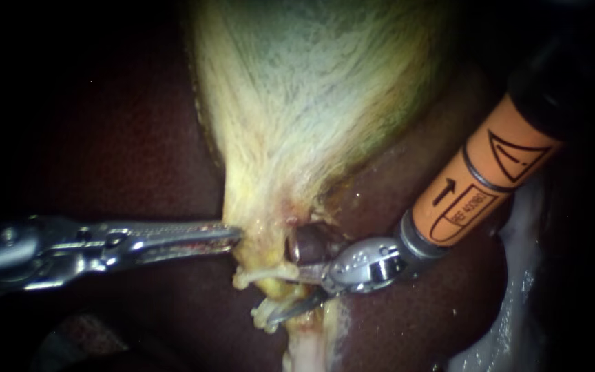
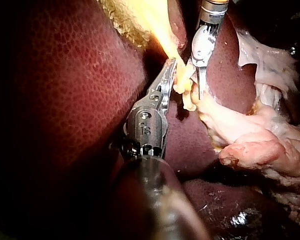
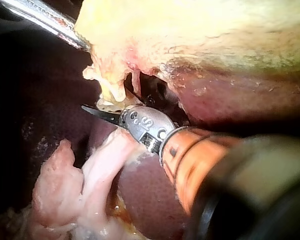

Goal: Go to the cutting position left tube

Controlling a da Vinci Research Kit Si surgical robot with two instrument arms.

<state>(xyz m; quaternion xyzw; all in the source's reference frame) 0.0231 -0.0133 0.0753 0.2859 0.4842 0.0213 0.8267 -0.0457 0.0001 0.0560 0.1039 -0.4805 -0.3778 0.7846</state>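
**Endoscope view.** Your L instrument (image 1: 232, 235) lay in from the left. Its jaws were closed on the left edge of the gallbladder (image 1: 311, 89), at that organ's narrow near end. The L wrist view showed yellow tissue at the jaw tips.

Your R instrument (image 1: 282, 297), w/ an orange-collared shaft from the upper right, had its two blades parted narrowly. A pale tube (image 1: 273, 279) sat between the blades, just near of the gallbladder's narrow end. Whether both blades touched it couldn't be told, nor whether this was the L tube.

**R wrist view.** One dark blade showed beside the tube; the other was hidden under tissue. Dark red liver (image 1: 105, 138) lay left and right of the gallbladder. Loose pale tissue (image 3: 64, 185) lay beside the R instrument.
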